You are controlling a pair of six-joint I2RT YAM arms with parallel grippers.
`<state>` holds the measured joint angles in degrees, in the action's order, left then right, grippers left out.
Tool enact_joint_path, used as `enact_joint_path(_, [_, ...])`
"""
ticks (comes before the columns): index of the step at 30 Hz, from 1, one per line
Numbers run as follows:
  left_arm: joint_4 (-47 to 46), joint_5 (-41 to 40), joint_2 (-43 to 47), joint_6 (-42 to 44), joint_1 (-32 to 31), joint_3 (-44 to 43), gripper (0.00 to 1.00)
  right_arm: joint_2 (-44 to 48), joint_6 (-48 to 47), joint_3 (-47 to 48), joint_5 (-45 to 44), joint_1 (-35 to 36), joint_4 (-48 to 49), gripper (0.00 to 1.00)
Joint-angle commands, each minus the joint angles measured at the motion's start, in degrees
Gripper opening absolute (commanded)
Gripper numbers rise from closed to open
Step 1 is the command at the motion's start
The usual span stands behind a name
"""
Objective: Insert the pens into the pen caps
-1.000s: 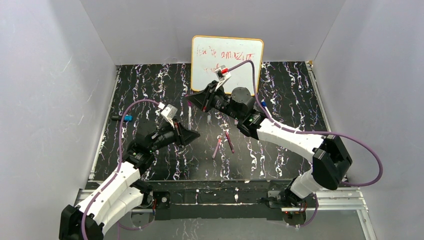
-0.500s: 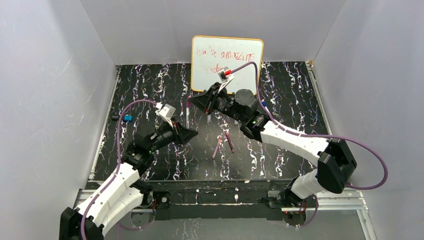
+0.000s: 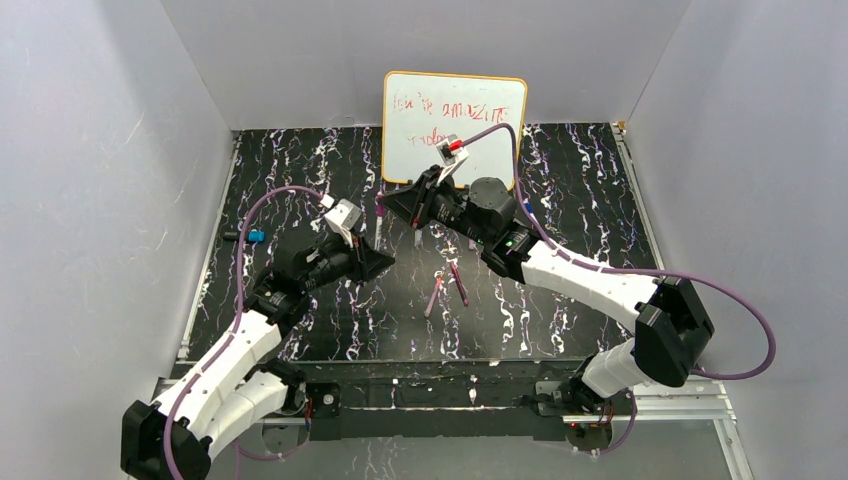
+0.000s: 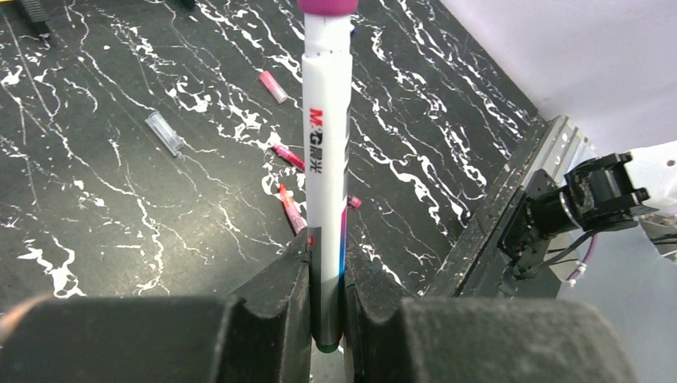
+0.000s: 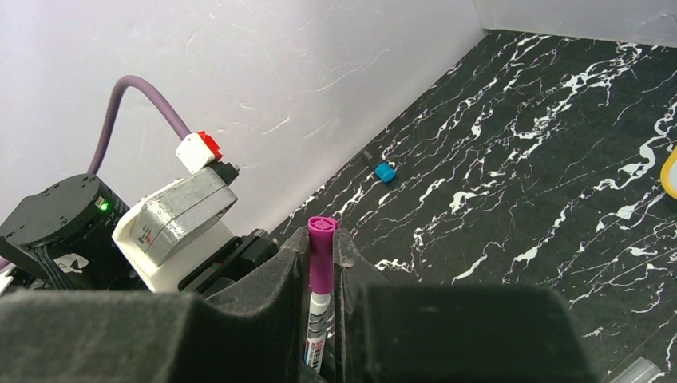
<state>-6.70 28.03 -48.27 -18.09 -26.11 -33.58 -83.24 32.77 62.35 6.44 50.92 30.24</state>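
While the left gripper (image 4: 326,259) is clamped on the lower end of a white marker pen (image 4: 326,152), the right gripper (image 5: 322,239) pinches a magenta pen cap (image 5: 321,263) that sits over that pen's tip, both held above the black marbled table (image 3: 580,170). Two magenta pens (image 3: 458,282) lie loose near mid-table, and a blue cap (image 5: 386,171) lies near the table's left edge.

White pen (image 4: 326,159) in left tool (image 4: 326,267), perhaps capped
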Motion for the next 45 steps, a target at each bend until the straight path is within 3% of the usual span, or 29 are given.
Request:
enact_joint_path(1, [3.1, -2.3, 0.5, 4.6, 0.3, -2.5, 0.00, 2.1, -0.7, 0.8, 2.1, 0.5, -0.1, 0.20])
enact_joint_path(9, [3.8, -8.9, 0.1, 8.4, 0.3, -4.8, 0.00, 3.0, -0.9, -0.6, 3.7, 0.8, -2.2, 0.20])
enact_joint_path(21, [3.6, -8.9, -1.9, 10.5, 0.3, -6.1, 0.00, 0.9, 0.0, -0.9, 4.9, 2.6, -2.6, 0.20])
enact_joint_path(29, [-0.8, -8.3, 1.5, 10.9, 0.3, -2.4, 0.00, 0.7, -1.8, 1.3, 2.5, 2.6, -2.9, 0.33])
enact_joint_path(34, [-1.1, -7.1, 2.0, 10.3, 0.3, -1.2, 0.00, 0.7, -3.2, 2.5, -0.4, 2.6, -2.3, 0.54])
enact_joint_path(38, [-1.3, -6.5, 2.4, 9.7, 0.3, -0.2, 0.00, 0.6, -4.1, 3.3, -2.4, 2.7, -1.5, 0.63])
enact_joint_path(45, [-2.5, -5.2, 2.6, 8.4, 0.3, 1.2, 0.00, 0.6, -5.5, 4.7, -8.1, 2.6, 0.6, 0.66])
